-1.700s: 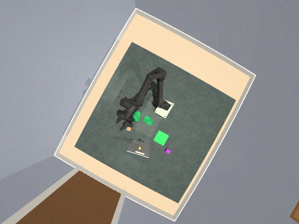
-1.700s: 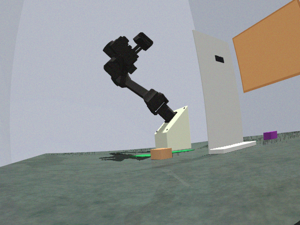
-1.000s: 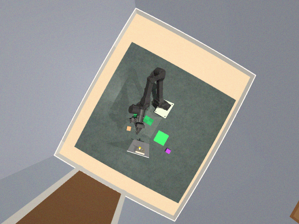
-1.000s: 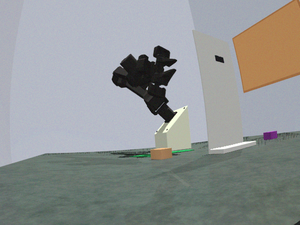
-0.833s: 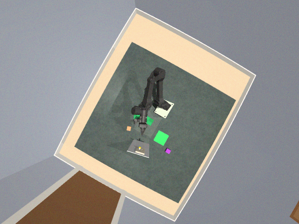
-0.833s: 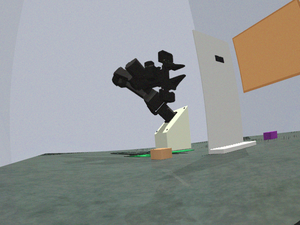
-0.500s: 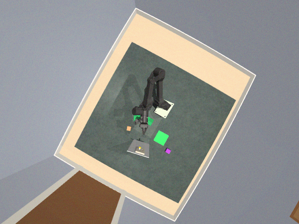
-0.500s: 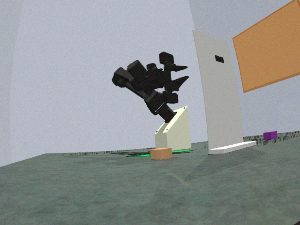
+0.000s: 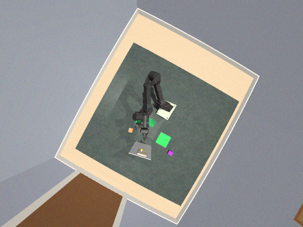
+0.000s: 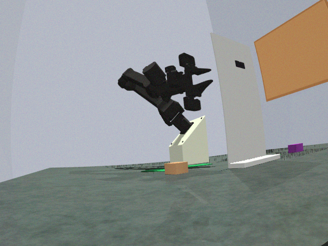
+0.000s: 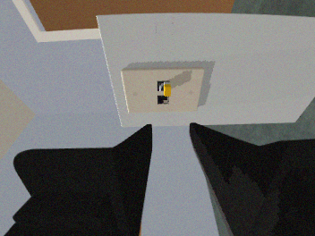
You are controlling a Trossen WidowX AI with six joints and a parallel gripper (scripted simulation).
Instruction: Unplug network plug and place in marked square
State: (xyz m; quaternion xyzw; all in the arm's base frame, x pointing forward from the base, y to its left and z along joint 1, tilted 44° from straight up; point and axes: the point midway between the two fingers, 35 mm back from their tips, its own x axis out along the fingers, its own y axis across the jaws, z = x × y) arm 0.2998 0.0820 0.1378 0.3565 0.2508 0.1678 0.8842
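A small yellow plug (image 9: 141, 149) (image 11: 167, 90) sits at the cream wall plate (image 9: 141, 154) (image 11: 144, 100) on the grey upright panel (image 9: 148, 148) (image 10: 234, 105) (image 11: 255, 80). Its thin tab is too small to make out. My gripper (image 9: 144, 138) (image 10: 211, 75) (image 11: 170, 128) is partly open with nothing between its fingers. It points at the panel with a gap in between, and one finger is above the other in the exterior view. A bright green square (image 9: 163, 139) lies beside the panel. Another green patch (image 9: 152, 122) lies partly under the arm; I cannot tell which is the marked square.
An orange block (image 9: 130, 130) (image 10: 176, 168) lies near the arm. A purple block (image 9: 170, 152) (image 10: 295, 147) lies beyond the bright green square. The pale arm base (image 9: 161, 112) (image 10: 195, 148) stands behind the gripper. The panel has a white foot (image 10: 254, 161).
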